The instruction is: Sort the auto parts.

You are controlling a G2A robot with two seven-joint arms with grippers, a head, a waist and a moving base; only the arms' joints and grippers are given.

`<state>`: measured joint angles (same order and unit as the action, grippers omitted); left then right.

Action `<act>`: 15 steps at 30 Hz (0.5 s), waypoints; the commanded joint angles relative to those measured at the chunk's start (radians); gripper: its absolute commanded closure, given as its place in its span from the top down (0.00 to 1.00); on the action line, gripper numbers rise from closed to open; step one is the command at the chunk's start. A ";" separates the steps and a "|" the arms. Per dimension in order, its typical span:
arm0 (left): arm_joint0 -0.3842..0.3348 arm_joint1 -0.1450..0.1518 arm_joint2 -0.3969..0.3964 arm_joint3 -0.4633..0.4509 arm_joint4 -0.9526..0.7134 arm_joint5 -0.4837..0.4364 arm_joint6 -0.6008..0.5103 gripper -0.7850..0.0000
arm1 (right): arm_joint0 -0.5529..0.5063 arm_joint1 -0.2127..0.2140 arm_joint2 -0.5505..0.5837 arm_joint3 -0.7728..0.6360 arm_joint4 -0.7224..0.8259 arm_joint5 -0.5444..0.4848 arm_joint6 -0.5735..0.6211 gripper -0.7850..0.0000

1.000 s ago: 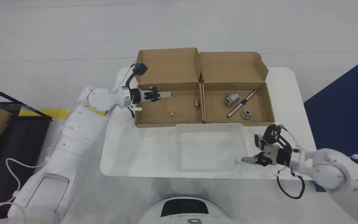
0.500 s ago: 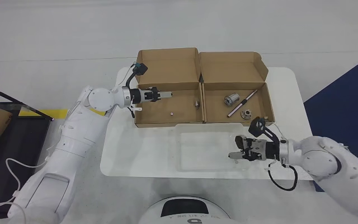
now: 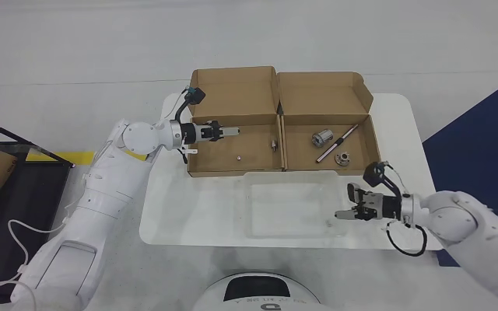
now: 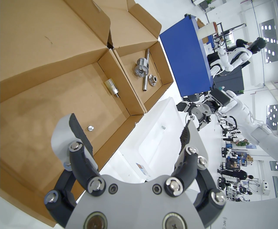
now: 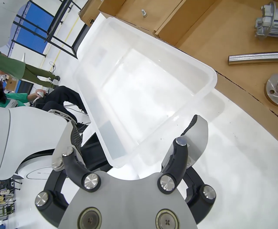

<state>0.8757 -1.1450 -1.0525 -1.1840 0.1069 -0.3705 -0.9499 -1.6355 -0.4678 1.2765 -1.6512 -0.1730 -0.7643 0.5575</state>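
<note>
My left gripper (image 3: 233, 132) (image 4: 130, 134) hangs open over the left cardboard box (image 3: 204, 165) (image 4: 43, 91). That box holds a small bolt (image 3: 240, 157) (image 4: 90, 128) (image 5: 144, 12) and a short steel cylinder (image 3: 273, 144) (image 4: 111, 87). The right box (image 3: 373, 148) holds a ribbed hub (image 3: 322, 138) (image 4: 140, 68) (image 5: 267, 23), a steel rod (image 3: 337, 144) (image 5: 252, 58) and a flange (image 3: 343, 159) (image 5: 272, 86). My right gripper (image 3: 340, 214) (image 5: 134, 130) is open and empty at the front right corner of the clear plastic tray (image 3: 250, 204) (image 5: 214, 76).
The white table (image 3: 179, 210) carries both boxes at the back and the tray in front of them. A tiny grey piece (image 4: 164, 127) seems to lie in the tray. The box lids (image 3: 233, 85) stand open toward the far side. A blue panel (image 3: 467, 148) stands to the right.
My right gripper first slid left over the tray's front right part, then drew back to the right toward its corner. The left arm has stayed still.
</note>
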 commanded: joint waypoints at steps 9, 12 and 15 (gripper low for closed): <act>0.000 0.000 -0.001 -0.001 0.000 0.000 0.000 1.00 | 0.066 -0.023 -0.070 -0.020 0.134 0.097 0.168 1.00; 0.000 0.000 -0.001 -0.001 0.000 0.000 0.000 1.00 | 0.157 -0.049 -0.139 -0.015 0.181 0.126 0.242 1.00; 0.000 0.000 -0.001 -0.001 0.000 0.000 0.000 1.00 | 0.246 -0.078 -0.199 0.015 0.215 0.147 0.275 0.98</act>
<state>0.8757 -1.1450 -1.0525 -1.1840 0.1069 -0.3705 -0.9499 -1.4214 -0.5373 1.0944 -1.6480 0.0323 -0.6233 0.8257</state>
